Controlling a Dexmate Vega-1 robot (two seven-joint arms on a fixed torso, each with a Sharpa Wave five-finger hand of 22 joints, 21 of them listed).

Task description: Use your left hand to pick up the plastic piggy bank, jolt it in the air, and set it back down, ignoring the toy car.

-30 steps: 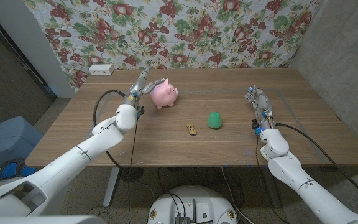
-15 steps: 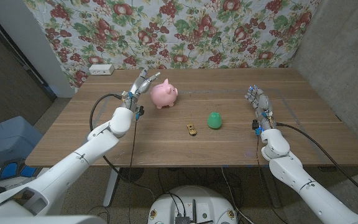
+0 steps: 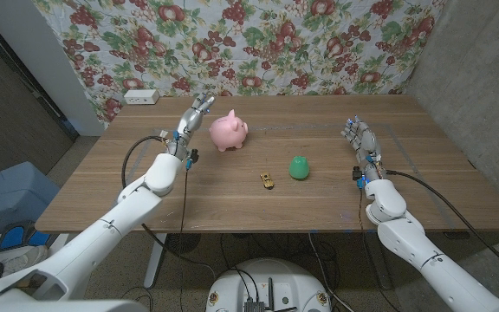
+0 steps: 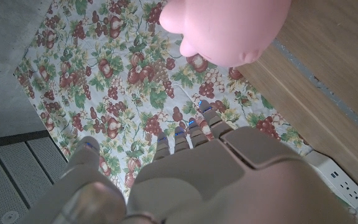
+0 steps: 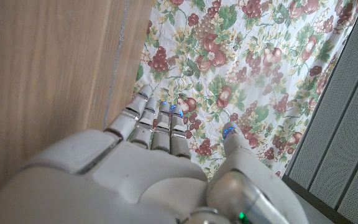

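The pink plastic piggy bank [image 3: 229, 132] stands on the wooden table [image 3: 232, 195], toward the back left of centre. My left hand [image 3: 193, 117] is raised just left of it, fingers apart, holding nothing and not touching it. In the left wrist view the pink piggy bank [image 4: 229, 28] shows beyond my left hand [image 4: 197, 174]. A small yellow toy car [image 3: 268, 180] lies nearer the front, in the middle. My right hand [image 3: 359, 139] stands at the right side of the table, open and apart from everything; the right wrist view shows this right hand [image 5: 142, 168] with fingers extended.
A green rounded object [image 3: 299, 167] sits right of the toy car. A white power strip [image 3: 140, 97] lies at the table's back left corner. A floral cloth [image 3: 258, 43] hangs behind the table.
My left hand has risen a little and turned, staying just left of the piggy bank. The right hand has stayed put.
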